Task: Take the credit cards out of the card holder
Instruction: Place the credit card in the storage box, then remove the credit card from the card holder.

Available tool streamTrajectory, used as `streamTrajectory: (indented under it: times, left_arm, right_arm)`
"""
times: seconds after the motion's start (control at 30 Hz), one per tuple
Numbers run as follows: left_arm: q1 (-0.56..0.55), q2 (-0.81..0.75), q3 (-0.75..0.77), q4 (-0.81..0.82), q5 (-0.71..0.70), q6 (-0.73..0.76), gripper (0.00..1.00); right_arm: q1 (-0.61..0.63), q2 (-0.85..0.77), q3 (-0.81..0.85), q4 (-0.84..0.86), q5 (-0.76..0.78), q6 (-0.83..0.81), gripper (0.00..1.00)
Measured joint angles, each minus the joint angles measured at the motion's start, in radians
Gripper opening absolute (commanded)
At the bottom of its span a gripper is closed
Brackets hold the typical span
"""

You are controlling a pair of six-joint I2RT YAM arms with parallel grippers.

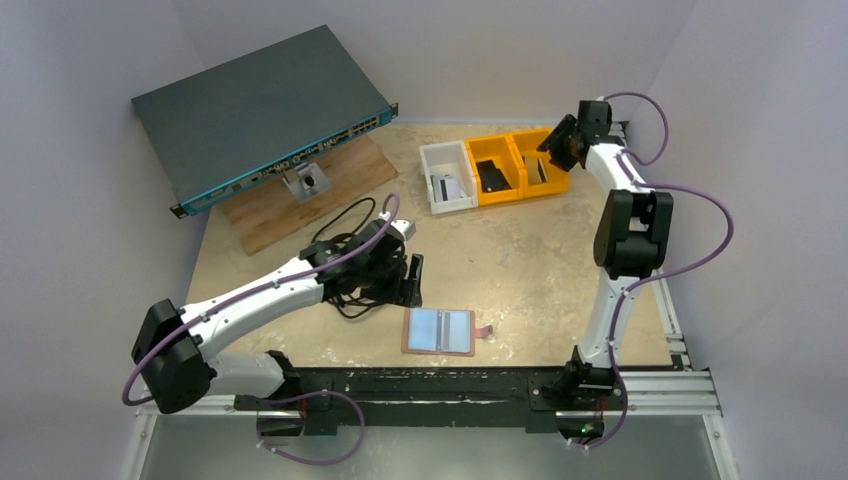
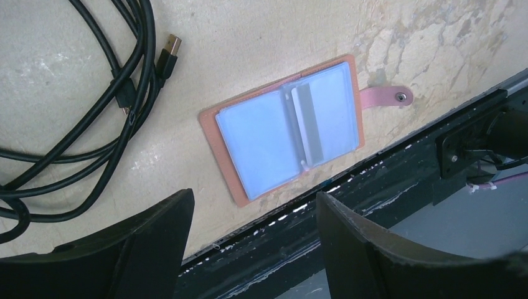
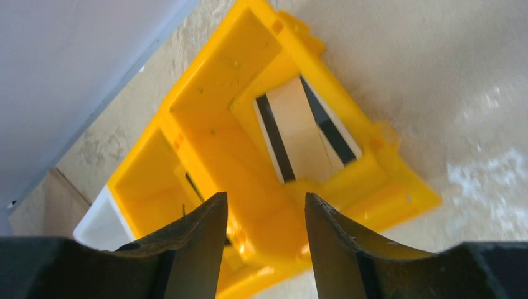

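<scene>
The card holder [image 1: 438, 331] lies open and flat near the table's front edge, with its snap tab to the right. In the left wrist view the card holder [image 2: 289, 128] shows clear pockets, and a pale card with a grey stripe [image 2: 309, 124] sits in its right pocket. My left gripper [image 1: 412, 280] is open and empty, just left of and behind the holder; it also shows in the left wrist view [image 2: 255, 205]. My right gripper [image 1: 560, 145] is open and empty above the yellow bin [image 3: 205, 81]. Two white cards with black stripes [image 3: 305, 131] lie in that bin.
A white bin [image 1: 447, 177] and two yellow bins [image 1: 497, 170] stand at the back, each with something inside. A black cable [image 1: 345, 270] lies coiled under my left arm. A network switch [image 1: 262, 115] rests on a wooden board [image 1: 310, 195] at the back left.
</scene>
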State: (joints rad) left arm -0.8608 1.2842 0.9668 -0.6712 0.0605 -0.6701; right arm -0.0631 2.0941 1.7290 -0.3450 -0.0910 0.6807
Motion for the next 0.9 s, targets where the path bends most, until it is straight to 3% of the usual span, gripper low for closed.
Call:
streamTrajectory:
  times: [0.2,0.43,0.67,0.9]
  left_arm:
    - [-0.067,0.118,0.021,0.019,-0.009,-0.002,0.65]
    - [-0.210,0.307,0.146,0.028,-0.063,0.001,0.60]
    - [-0.313,0.462,0.274,0.035,-0.117,0.010,0.56]
    - [-0.366,0.542,0.322,0.036,-0.160,0.033,0.52]
  right_arm:
    - [0.056,-0.314,-0.281,0.017,0.020,0.007,0.54]
    - [0.126,-0.715,-0.707,0.085,-0.011,0.030,0.54]
    - [0.113,-0.877,-0.920,0.065,-0.040,0.026,0.55]
    - [0.113,-0.965,-1.019,0.062,-0.093,0.017,0.55]
